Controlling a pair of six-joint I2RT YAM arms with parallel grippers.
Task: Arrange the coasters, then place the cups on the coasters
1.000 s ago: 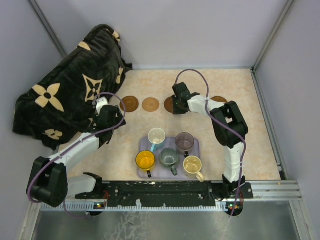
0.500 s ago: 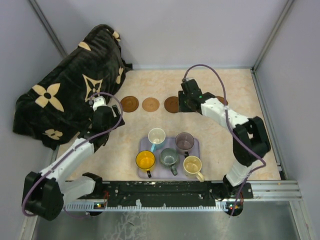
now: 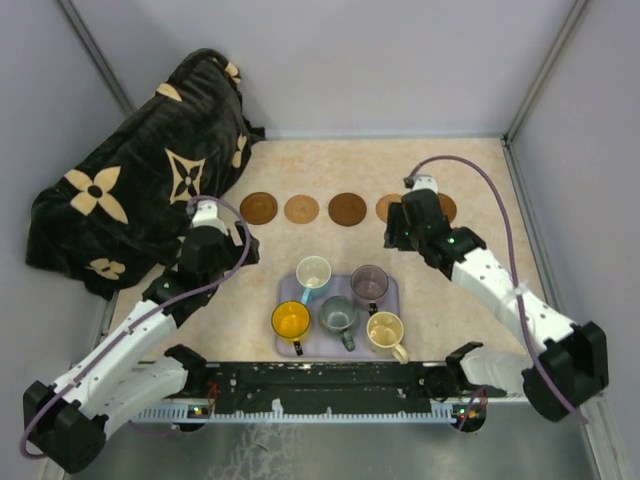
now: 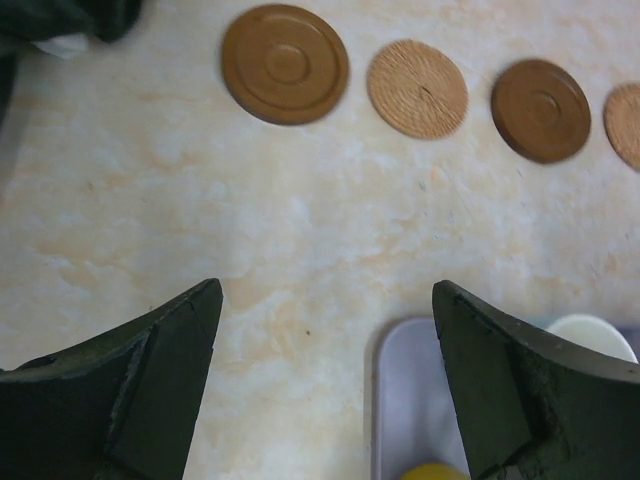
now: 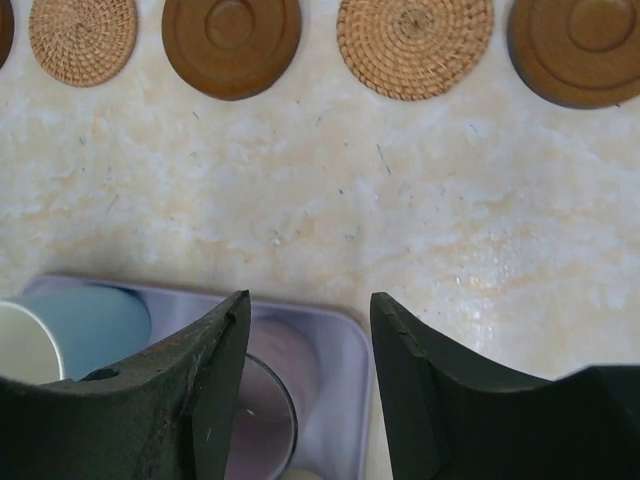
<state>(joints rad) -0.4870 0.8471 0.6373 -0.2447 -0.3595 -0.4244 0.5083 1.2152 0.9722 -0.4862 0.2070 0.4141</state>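
Observation:
Five brown coasters lie in a row at the back: dark [image 3: 259,208], tan [image 3: 301,208], dark [image 3: 348,209], tan [image 3: 386,207] and dark [image 3: 445,207], the last two partly behind my right arm. The cups stand on the lavender tray [image 3: 392,300]: white-blue [image 3: 313,272], purple-grey [image 3: 369,283], yellow-orange [image 3: 291,320], grey-green [image 3: 339,315], cream [image 3: 385,329]. My right gripper [image 5: 309,297] hovers open and empty near the right-hand coasters. My left gripper [image 4: 328,290] is wide open over bare table left of the tray [image 4: 410,400].
A black plush bag with tan flower patterns [image 3: 140,170] fills the back left corner, close to my left arm. Grey walls enclose the table on the back and sides. A black rail [image 3: 320,378] runs along the near edge.
My right gripper has let go of the middle dark coaster, opened, and swung up and to the right. The left gripper has moved up and sideways while its arm stretched out.

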